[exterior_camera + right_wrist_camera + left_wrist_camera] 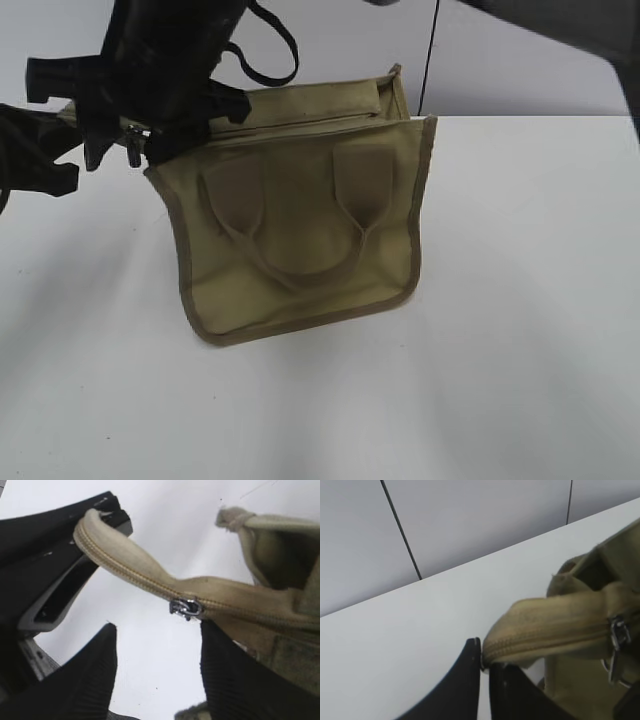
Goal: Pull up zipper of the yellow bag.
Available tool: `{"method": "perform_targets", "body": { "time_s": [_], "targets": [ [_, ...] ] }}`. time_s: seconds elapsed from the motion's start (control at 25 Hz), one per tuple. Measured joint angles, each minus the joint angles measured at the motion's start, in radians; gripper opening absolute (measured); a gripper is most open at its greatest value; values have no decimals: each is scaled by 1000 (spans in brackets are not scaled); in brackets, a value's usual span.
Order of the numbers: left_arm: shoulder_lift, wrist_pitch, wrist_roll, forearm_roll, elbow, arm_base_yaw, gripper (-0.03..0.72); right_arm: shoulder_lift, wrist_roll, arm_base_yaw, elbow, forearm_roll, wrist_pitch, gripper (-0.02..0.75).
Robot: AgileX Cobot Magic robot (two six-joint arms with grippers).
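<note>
You've got the bag (300, 240) standing on the white table (520, 330), its handled face toward the exterior camera and both arms crowded over its top left corner. The zipper (290, 128) runs as a thin line along the narrow top panel, toward the dark bulk of the arms on the left.

On your left wrist view, the left gripper (484, 661) has its fingers pressed close together on the tip of the bag's zipper strip (545, 630), pinching the very end of that rolled fabric. The strip stretches away from the fingertips to the right, and the silver pull tab (618, 645) hangs well along it, near the right edge of the picture, apart from your left fingers.

Now your right wrist view: the right gripper (157, 652) is spread wide, one dark finger at lower left, the other at lower right. The pull tab (186, 608) sits on the strip just above the gap between them, nearer the right finger (240, 675), and neither finger is touching it. The strip arcs from the bag at the right up to the upper left, where the left gripper (102, 520) holds its end.
</note>
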Motion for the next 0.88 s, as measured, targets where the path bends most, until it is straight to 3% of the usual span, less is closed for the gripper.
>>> {"method": "perform_targets", "body": {
  "time_s": [0.88],
  "targets": [
    [-11, -14, -54, 3, 0, -2, 8, 30, 241, 0, -1, -38, -77, 363]
  ]
}}
